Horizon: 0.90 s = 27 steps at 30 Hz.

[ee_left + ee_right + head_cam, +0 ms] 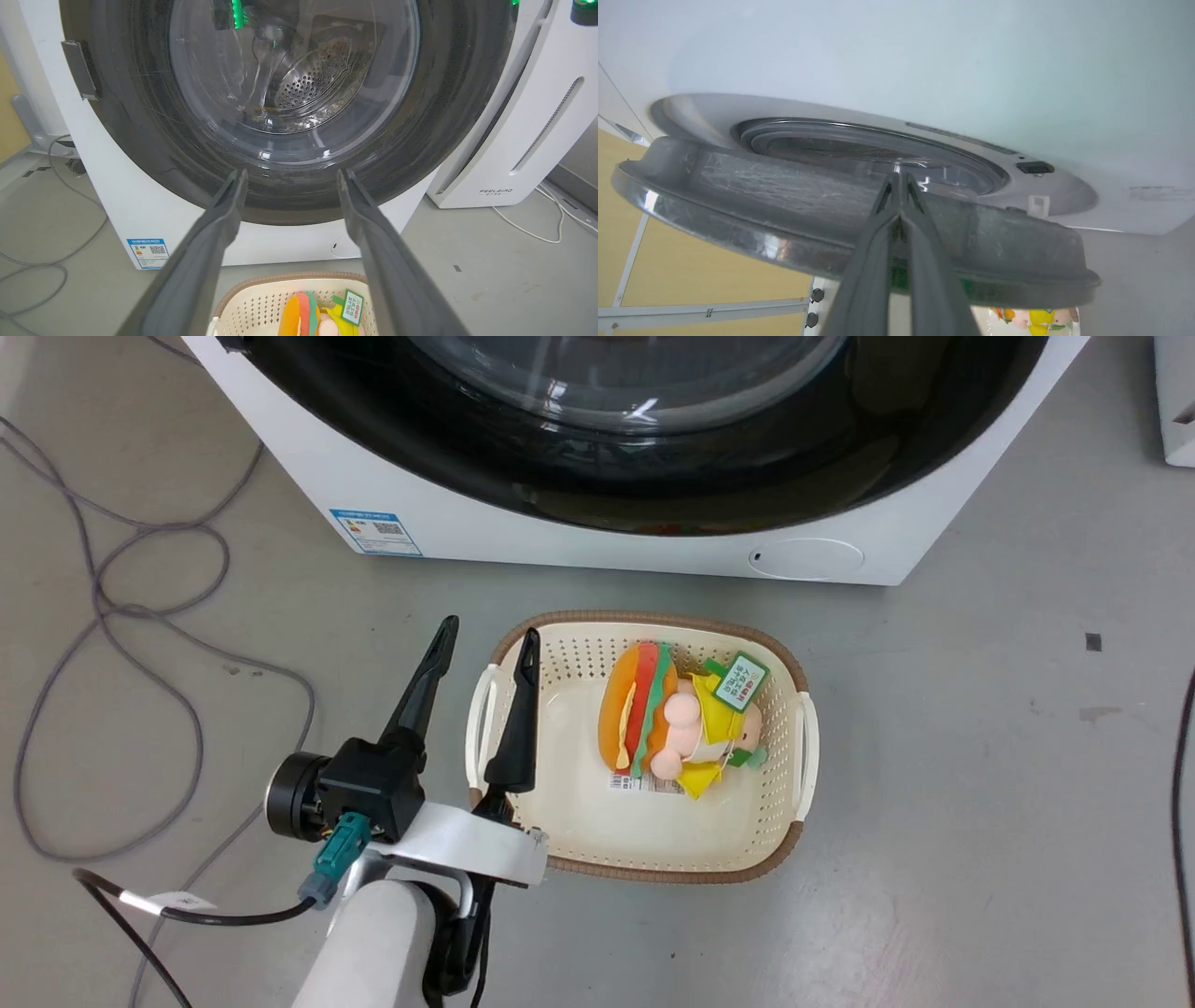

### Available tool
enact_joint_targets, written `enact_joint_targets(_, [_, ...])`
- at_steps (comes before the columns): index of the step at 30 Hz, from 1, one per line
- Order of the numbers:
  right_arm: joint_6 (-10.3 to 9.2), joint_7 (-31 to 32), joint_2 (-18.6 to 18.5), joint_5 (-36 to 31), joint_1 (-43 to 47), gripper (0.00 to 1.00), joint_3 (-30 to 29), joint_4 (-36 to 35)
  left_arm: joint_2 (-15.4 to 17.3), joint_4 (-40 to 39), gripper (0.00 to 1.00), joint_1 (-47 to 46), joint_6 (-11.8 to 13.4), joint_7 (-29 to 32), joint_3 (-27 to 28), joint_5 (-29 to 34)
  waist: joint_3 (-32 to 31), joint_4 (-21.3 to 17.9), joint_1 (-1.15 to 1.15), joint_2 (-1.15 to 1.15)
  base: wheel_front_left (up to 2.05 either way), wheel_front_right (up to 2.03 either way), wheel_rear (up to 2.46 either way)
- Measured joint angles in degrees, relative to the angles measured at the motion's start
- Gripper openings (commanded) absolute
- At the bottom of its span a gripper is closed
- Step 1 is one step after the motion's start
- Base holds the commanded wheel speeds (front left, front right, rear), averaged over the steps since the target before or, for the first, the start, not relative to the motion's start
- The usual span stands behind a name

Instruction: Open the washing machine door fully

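A cream perforated laundry basket (644, 831) with a brown woven rim sits at the centre of the head view on the grey concrete floor (980, 803), just in front of the white washer (560, 537). It holds two things: a plush burger toy (653, 709) and a pink plush figure in yellow with a green tag, lying toward the basket's upper middle.

The washing machine door (653, 476) fills the top of the head view, cut off by the upper edge. In the left wrist view it takes up the upper centre, and the perforated steel drum (313, 79) shows blurred through its glass. In the right wrist view the door stands slightly off the washer's front, with a gap behind its rim.

The left gripper (492, 627), at lower left of the head view, has its fingers spread apart and holds nothing; one finger overlaps the basket's left edge. The right gripper (900, 175) has its fingers pressed together, tips over the door's inner side; whether they touch it is unclear.

Grey cables (98, 607) loop across the floor at left. A white appliance (528, 140) stands at the right of the left wrist view, and a yellow wall (691, 270) shows at lower left of the right wrist view.
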Motion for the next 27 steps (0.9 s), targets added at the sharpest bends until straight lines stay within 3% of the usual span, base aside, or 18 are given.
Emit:
enact_joint_targets(13, [0.0, 8.0, 1.4, 0.4, 3.1, 0.0, 0.6, -2.7, 0.0, 0.5, 1.0, -0.1, 0.4, 0.0, -0.3, -0.1, -1.0, 0.2, 0.0, 0.0, 0.0, 0.0, 0.0])
enact_joint_targets(27, [0.0, 14.5, 1.0, 4.8, 18.0, 0.0, -0.6, -11.4, 0.0, 4.0, 1.0, 3.2, 0.1, 0.0, 0.6, 1.1, -8.1, 0.0, 0.0, 0.0, 0.0, 0.0, 0.0])
